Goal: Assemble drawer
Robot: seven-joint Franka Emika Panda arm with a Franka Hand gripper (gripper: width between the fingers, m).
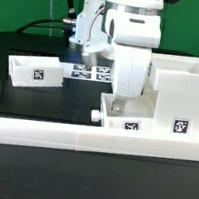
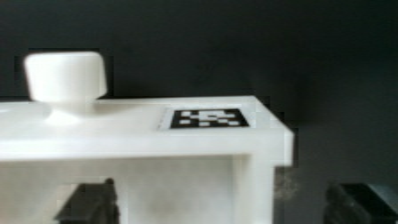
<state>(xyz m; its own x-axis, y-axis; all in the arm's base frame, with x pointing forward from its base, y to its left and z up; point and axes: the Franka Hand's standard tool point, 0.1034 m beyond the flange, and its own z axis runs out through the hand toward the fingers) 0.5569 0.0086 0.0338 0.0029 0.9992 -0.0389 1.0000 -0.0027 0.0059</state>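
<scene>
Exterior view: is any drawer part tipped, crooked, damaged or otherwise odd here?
Nothing stands out. The case stands upright, one tray sits level by the rail under the open tool, and the second tray rests flat at the exterior view's left. No cracks or spills show.

One gripper (image 1: 123, 98), two fingers (image 2: 86, 205). Three drawer pieces: one large open-fronted case (image 1: 179, 92) beside the jaws, and two trays. Near tray (image 1: 125, 119) right at the jaws, far tray (image 1: 32, 71) well apart from them. One knob (image 2: 68, 78) visible, just left of the jaws. Three tags (image 1: 180, 126) showing on the pieces, one each. One marker board (image 1: 91, 72) beyond the jaws. One long low rail (image 1: 92, 142).
</scene>
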